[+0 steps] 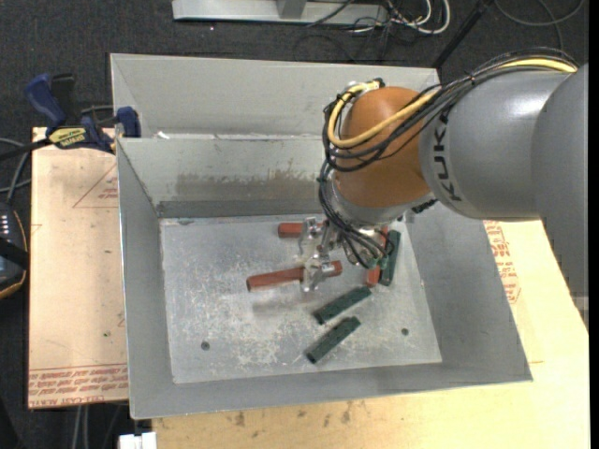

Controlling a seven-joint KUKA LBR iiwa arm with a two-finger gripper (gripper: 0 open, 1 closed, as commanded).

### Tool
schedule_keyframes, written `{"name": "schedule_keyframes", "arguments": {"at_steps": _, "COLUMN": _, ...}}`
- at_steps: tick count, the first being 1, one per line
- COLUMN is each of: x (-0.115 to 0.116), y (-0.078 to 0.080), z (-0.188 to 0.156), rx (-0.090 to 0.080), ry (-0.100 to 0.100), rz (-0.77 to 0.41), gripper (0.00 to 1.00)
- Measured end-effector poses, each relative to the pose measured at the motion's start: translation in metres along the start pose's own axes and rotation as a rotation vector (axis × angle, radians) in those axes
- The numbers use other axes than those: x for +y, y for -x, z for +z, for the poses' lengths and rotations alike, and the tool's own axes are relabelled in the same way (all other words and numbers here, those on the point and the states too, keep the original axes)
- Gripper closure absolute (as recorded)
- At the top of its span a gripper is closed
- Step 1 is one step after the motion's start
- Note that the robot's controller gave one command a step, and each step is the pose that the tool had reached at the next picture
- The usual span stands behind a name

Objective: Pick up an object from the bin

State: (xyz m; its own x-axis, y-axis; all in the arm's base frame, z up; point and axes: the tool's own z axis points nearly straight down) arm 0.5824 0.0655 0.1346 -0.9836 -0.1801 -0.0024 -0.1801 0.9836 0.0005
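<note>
Red bar (274,279), the long one, lies flat left of centre on the bin (211,330) floor, running roughly across my view. Its right end reaches the gripper (318,258). From my feed I cannot tell whether the claw is spread, pressed together or pinching that end; the metal tip sits right at it and the wrist above blocks my look.

A short red bar (290,229) lies just behind, near the back wall and close to the gripper's left side. Below the gripper, two green bars lie slanted and apart from each other: the middle one (343,303) and the lowest one (332,340), nearer the front wall. Further right, a third green bar (389,253) lies steeply angled under the orange wrist cover (379,152), with a small red piece (373,275) at its lower end.
</note>
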Motion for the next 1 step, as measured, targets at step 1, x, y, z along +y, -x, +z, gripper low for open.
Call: {"name": "schedule_keyframes", "arguments": {"at_steps": 1, "x": 0.0002, "y": -0.0001, "z": -0.0104, "rx": 0.000, "ry": 0.000, "rz": 0.000, "gripper": 1.00}}
